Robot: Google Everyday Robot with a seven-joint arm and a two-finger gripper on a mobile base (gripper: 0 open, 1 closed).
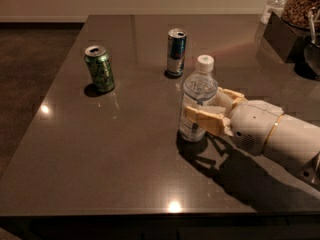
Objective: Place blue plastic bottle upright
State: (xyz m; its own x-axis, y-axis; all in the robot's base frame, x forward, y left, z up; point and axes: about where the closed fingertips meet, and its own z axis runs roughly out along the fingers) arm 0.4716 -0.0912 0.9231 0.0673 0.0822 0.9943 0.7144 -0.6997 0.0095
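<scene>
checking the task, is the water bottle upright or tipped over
Upright: the bottle stands on its base on the table, cap on top, pincer opening around its middle.

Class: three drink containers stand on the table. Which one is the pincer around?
The blue plastic bottle, clear with a white cap; the pincer is opening around it. The green can and slim blue-and-silver can stand apart.

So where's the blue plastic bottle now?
The blue plastic bottle stands upright, right of centre on the table, in the opening hand, just in front of the slim can.

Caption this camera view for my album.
The gripper, jaws opening around the upright blue plastic bottle on the dark table.
</scene>
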